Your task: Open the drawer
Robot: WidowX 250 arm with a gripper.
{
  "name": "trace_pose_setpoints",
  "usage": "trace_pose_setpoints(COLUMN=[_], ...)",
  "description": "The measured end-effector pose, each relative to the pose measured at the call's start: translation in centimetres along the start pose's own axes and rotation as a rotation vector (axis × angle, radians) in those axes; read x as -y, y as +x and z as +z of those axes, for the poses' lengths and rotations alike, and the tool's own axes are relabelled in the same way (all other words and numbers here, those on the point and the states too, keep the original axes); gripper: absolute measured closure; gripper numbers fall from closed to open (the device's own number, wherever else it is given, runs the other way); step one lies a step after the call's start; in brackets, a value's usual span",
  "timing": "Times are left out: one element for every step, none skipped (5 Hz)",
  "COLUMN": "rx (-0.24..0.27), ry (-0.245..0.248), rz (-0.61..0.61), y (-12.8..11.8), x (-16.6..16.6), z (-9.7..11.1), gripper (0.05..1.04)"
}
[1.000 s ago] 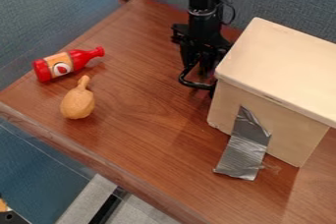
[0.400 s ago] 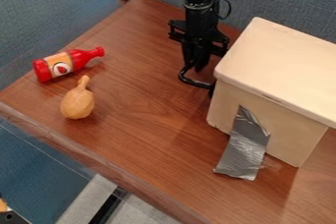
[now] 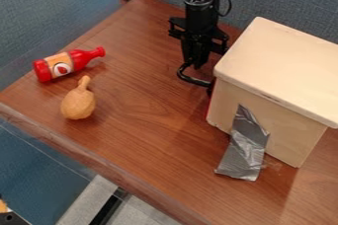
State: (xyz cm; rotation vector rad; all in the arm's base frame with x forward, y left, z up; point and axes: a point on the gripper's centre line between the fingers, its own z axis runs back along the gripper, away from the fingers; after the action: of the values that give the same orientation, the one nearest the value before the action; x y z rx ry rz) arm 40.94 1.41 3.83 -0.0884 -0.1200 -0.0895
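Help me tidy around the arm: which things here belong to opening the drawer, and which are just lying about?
For the job:
black gripper
curved black handle
wooden drawer box
silver tape, probably anchoring the box

Just lying about:
red ketchup bottle, on its side
brown toy drumstick

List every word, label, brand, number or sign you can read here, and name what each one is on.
No readable words, brands or numbers.
Red bottle: its orange label has a red mark on a white patch, too small to read as text.
Wooden box, silver tape, brown drumstick-shaped toy: no print that I can make out.
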Motion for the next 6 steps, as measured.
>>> trace_pose_setpoints(rx=[-0.007, -0.012, -0.024, -0.016, -0.022, -0.02], ry=[0.02, 0.032, 0.036, 0.049, 0.063, 0.074], rz=[0.013, 0.032, 0.049, 0.066, 0.093, 0.098], y=[0.1, 0.0, 0.0, 0.2, 0.0, 0.1], x=[-1.9, -3.1, -4.0, -5.1, -6.7, -7.3], z=[0.2, 0.3, 0.2, 0.8, 0.7, 1.1], gripper=[0.938, 0.938, 0.939, 0.939, 0.939, 0.939])
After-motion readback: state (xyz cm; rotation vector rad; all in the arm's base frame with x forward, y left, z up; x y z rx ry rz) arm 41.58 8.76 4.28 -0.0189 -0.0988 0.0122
